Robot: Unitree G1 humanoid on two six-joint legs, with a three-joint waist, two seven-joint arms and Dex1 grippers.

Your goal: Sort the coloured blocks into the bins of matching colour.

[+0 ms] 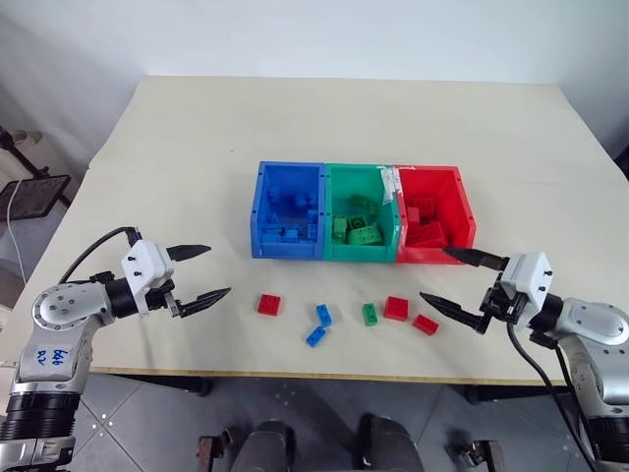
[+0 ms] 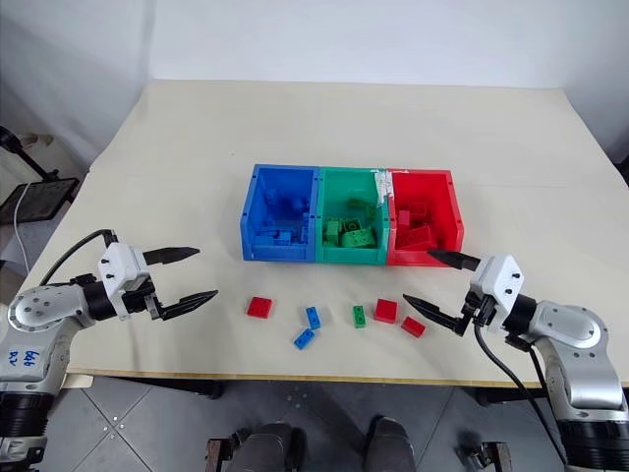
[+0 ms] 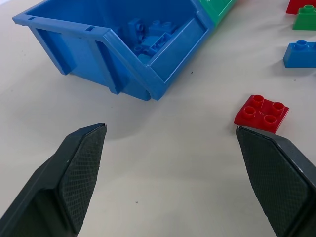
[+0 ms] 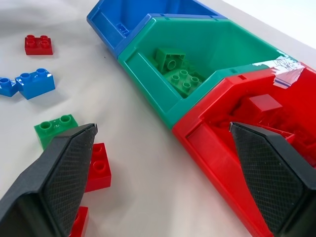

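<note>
Three joined bins, blue, green and red, are set mid-table. Six loose blocks are scattered just before them. The left gripper and right gripper are held wide, empty, flanking the blocks.

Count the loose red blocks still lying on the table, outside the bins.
3. One red block lies alone before the blue bin; a second and a third lie close together before the red bin, near the right gripper. None seems hidden.
</note>
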